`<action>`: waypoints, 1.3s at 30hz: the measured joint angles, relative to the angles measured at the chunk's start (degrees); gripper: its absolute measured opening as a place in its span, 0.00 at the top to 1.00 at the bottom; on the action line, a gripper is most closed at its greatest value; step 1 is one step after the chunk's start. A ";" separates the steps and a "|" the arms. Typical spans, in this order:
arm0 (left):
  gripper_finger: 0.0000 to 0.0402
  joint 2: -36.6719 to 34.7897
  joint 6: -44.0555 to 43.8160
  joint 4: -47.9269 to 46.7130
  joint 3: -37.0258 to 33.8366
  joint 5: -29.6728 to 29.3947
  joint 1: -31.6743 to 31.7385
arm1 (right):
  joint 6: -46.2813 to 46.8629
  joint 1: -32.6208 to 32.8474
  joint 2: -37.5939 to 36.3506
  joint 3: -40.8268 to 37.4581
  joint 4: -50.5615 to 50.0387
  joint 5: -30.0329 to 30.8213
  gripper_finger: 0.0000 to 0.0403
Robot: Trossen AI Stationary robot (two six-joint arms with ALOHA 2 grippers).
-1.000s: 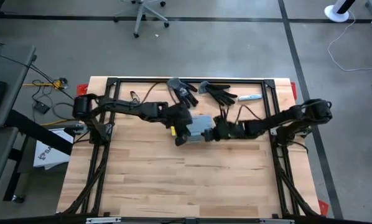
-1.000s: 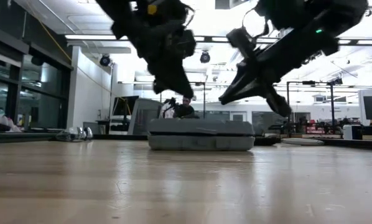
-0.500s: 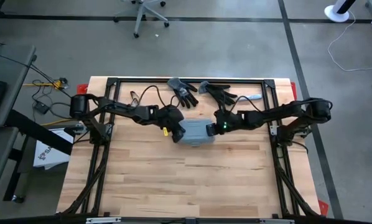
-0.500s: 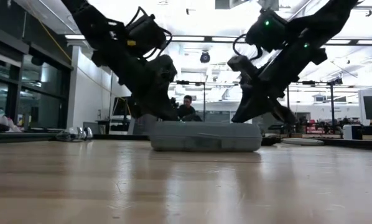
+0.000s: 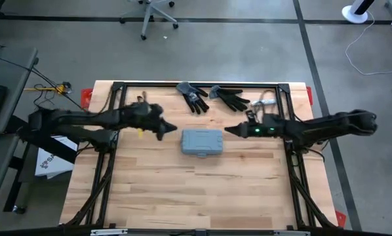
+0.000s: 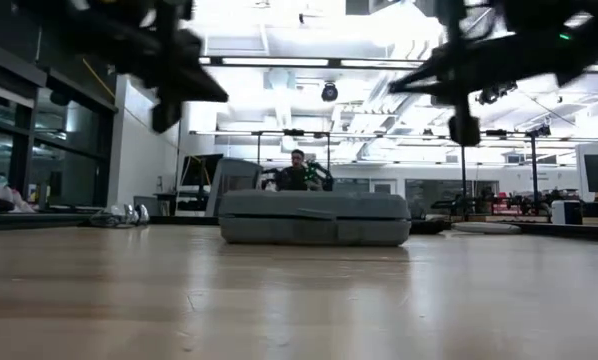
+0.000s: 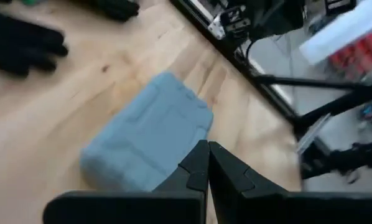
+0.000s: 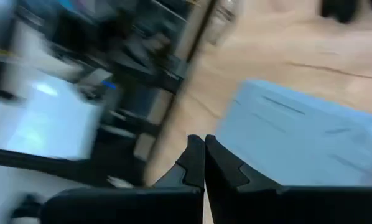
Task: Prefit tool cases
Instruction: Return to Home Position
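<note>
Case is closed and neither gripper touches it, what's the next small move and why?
Probably draw the left gripper and right gripper back toward their bases: both are shut, empty and flank the case, which lies closed, so nothing seems left to handle.

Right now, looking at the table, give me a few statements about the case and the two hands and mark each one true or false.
1. The tool case lies closed on the table. True.
2. The left hand grips the case. False: it hangs clear of the case, off to one side, fingers shut on nothing.
3. The right hand is wide open. False: the right wrist view shows its fingers pressed together, holding nothing.
4. Two black gloves lie near the table's edge, apart from the case. True.
</note>
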 joint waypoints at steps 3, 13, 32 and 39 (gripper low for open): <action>1.00 -7.33 -5.78 0.17 -5.80 0.27 0.94 | 4.71 0.05 -4.42 -8.02 10.32 0.49 1.00; 1.00 -26.16 -24.23 8.43 -24.34 -0.20 2.84 | 11.71 2.33 -11.00 -21.72 21.81 4.65 1.00; 1.00 -41.93 -35.54 9.56 -30.81 -9.01 -0.25 | 13.42 7.56 -11.14 -21.74 21.81 9.30 1.00; 1.00 -47.06 -35.16 14.80 -30.74 -15.78 -2.91 | 11.83 8.42 -11.14 -21.74 23.42 10.96 1.00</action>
